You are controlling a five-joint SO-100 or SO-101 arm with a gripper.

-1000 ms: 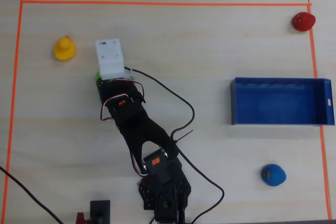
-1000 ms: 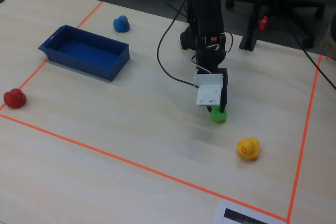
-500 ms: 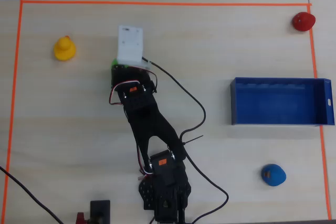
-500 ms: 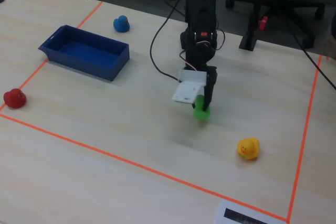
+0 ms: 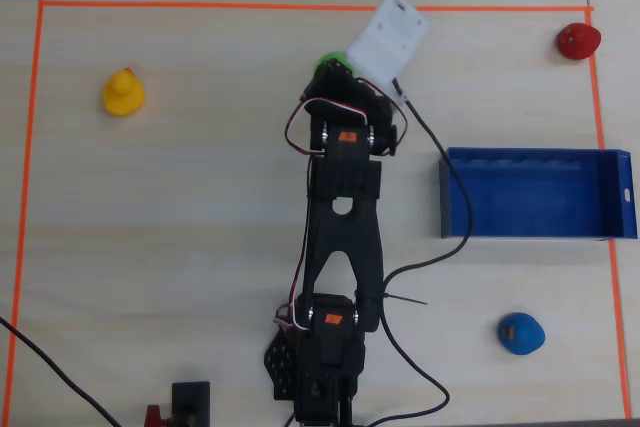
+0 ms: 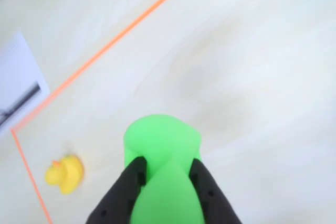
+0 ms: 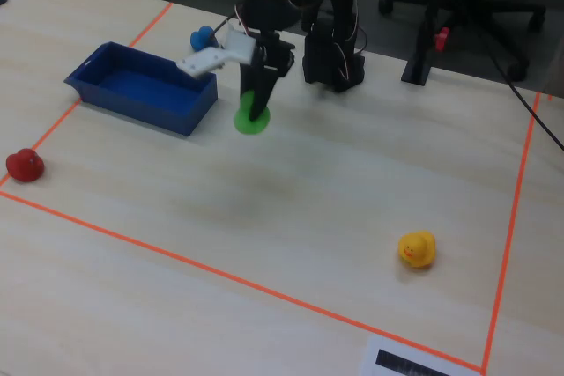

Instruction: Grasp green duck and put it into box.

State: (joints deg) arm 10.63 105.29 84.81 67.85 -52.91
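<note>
My gripper is shut on the green duck, its two black fingers pressing the duck's sides. In the fixed view the green duck hangs in the gripper well above the table, right of the box. In the overhead view only a bit of the green duck shows past the arm and the white camera housing. The dark blue box lies at the right, open and empty; in the fixed view the box is at the left.
A yellow duck sits at the left, also in the wrist view, but at the right in the fixed view. A red duck and a blue duck flank the box. Orange tape borders the workspace. The arm base stands at the bottom.
</note>
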